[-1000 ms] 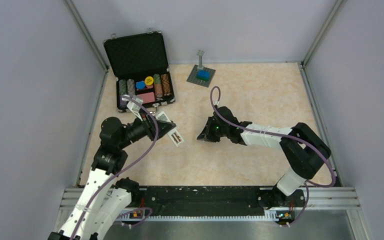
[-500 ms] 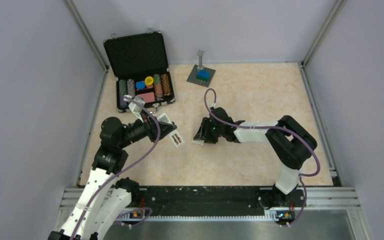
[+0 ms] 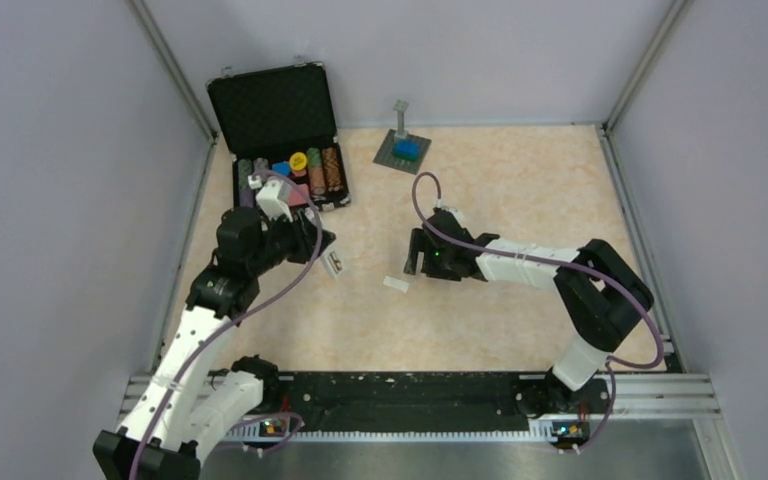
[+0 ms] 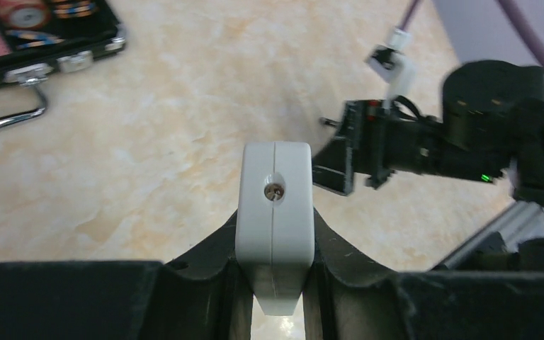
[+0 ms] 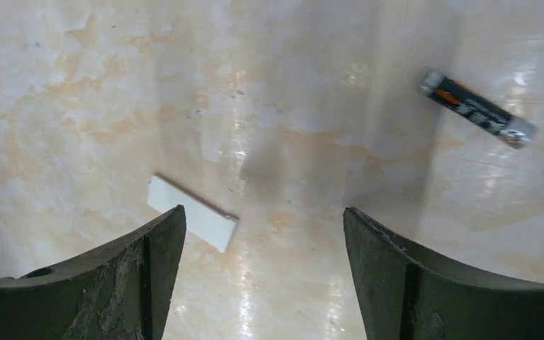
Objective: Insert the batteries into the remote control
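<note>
Left jaws clamped on the remote control (image 4: 274,205), held end-on between them; right jaws wide apart and empty over the counter (image 5: 78,92); a battery (image 5: 478,108) lies loose beyond their right side, a cover plate (image 5: 193,212) beside their left; loading apparently not begun.

The remote control (image 3: 334,264) is gripped at the tip of the left claw (image 3: 326,255), near the front of an open black case (image 3: 278,115) filled with coloured chips (image 3: 305,172). A small white cover plate (image 3: 396,284) is seen lying on the bench (image 3: 520,190) just beside the right claw (image 3: 416,262). A grey base (image 3: 390,156) bearing a blue block (image 3: 407,149) is set at the far edge.
</note>
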You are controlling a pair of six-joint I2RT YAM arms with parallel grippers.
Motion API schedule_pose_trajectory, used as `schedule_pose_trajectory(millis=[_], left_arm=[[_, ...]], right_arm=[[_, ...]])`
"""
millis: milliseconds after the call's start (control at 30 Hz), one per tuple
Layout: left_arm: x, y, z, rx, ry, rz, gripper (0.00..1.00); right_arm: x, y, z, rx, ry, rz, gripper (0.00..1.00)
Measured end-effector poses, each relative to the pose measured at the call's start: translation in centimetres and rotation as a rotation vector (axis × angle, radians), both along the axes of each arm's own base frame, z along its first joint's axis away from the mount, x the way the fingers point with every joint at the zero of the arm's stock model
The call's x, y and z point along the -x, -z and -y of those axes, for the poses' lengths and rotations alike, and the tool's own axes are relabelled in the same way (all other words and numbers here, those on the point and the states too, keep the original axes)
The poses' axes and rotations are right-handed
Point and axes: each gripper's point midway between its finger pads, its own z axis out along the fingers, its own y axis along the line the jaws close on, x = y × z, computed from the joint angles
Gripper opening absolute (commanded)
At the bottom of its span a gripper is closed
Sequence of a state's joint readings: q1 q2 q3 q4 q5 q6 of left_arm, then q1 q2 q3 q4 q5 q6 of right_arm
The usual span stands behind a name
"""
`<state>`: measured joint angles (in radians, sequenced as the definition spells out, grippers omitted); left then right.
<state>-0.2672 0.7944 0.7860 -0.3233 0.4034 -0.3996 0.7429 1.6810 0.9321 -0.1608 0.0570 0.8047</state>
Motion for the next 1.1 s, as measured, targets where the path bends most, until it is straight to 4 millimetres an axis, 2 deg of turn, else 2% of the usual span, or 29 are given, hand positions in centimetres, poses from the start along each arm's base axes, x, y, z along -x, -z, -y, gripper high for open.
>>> schedule_pose_trajectory(millis=[167,400,600,767,1000,1100], left_arm=[[-2.5,1.5,-3.2,-0.135,-0.200,-0.090,0.00],[-5.2,3.8,-9.5,-0.463,-0.523,-0.247,0.00],[-4.8,6.0,-14.6,-0.807,-0.748,-0.409,0.00],[-3.7,5.5,-17.3,-1.027,-0.909,-0.450,0.00],[-3.4,3.0,-19.8,-1.272,-1.125,-0.424,0.00],[-3.7,3.6,-20.2,-1.398,-1.131,-0.426,0.00]], right_arm=[[-0.2,-0.5,2.8,0.127,0.018,0.049,0.78],[-1.6,-2.7,5.6,0.264,0.051,0.148,0.76],[-1.7,-2.9,6.7,0.319,0.060,0.165,0.75],[-1.8,-2.9,7.4,0.344,0.076,0.163,0.76],[-2.5,-2.9,8.6,0.365,0.093,0.163,0.76],[-2.7,-3.1,9.0,0.366,0.097,0.169,0.76]])
